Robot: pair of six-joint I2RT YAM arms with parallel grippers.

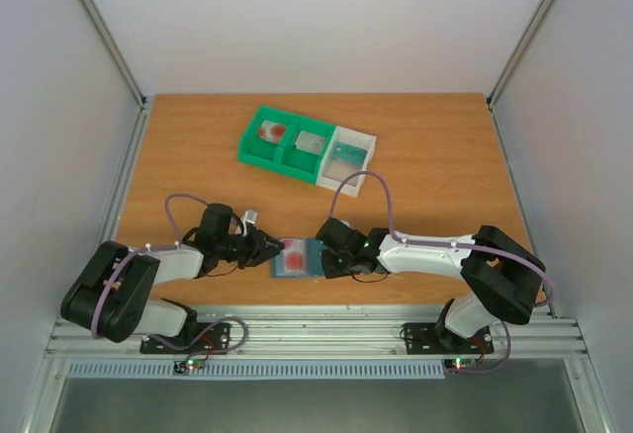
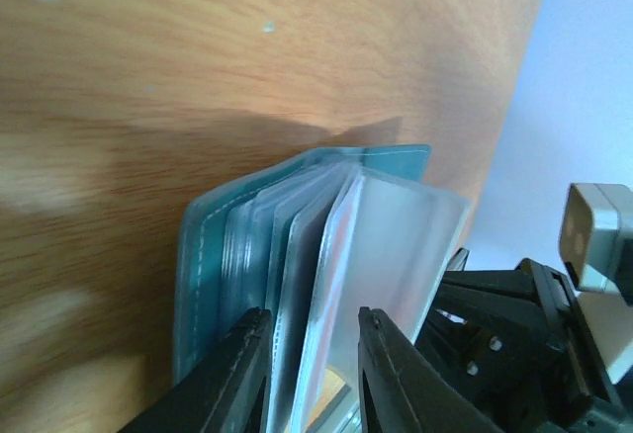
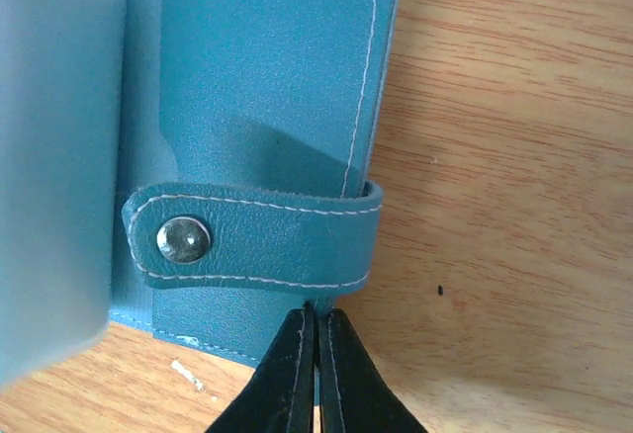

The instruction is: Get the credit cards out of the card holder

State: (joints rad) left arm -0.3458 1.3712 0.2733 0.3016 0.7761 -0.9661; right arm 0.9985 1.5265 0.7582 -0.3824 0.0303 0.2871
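Note:
The teal-blue card holder lies open on the table between my two grippers. A white-pink credit card with red marks shows in it. In the left wrist view the card holder stands fanned, with frosted sleeves and the pink-edged card between my left gripper's fingers. The jaws stand apart around them, with a gap still showing. My left gripper is at the holder's left edge. My right gripper is shut on the thin edge of the holder's cover, just below the snap strap.
A green-and-white bin tray stands at the back centre. It holds a pink-red card, a grey card and a pale teal card in separate compartments. The table's near edge lies just in front of the holder.

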